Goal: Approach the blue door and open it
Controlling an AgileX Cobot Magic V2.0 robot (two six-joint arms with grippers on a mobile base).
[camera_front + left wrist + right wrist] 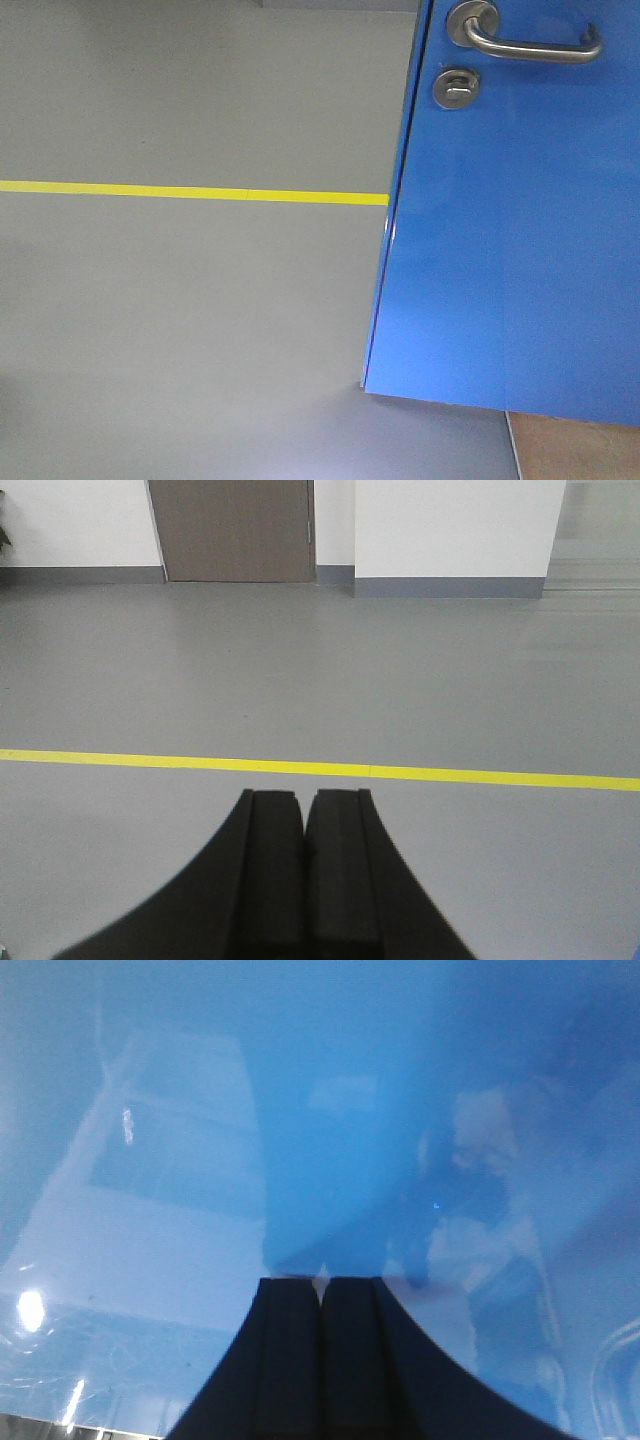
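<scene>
The blue door point(510, 250) fills the right half of the front view, its left edge standing out over the grey floor. A steel lever handle point(530, 42) sits at its top, with a round thumb-turn lock point(455, 87) just below. In the right wrist view my right gripper point(321, 1282) is shut and empty, its tips right up against the glossy blue door point(200, 1110), whose surface mirrors the gripper. My left gripper point(304, 795) is also shut and empty, pointing out over open floor, away from the door.
A yellow floor line point(190, 192) runs across the grey floor and also shows as the yellow line point(400, 772) just past the left fingertips. Far off stand a brown door point(235, 530) and white walls point(455, 525). A tan floor strip point(575, 450) lies under the blue door.
</scene>
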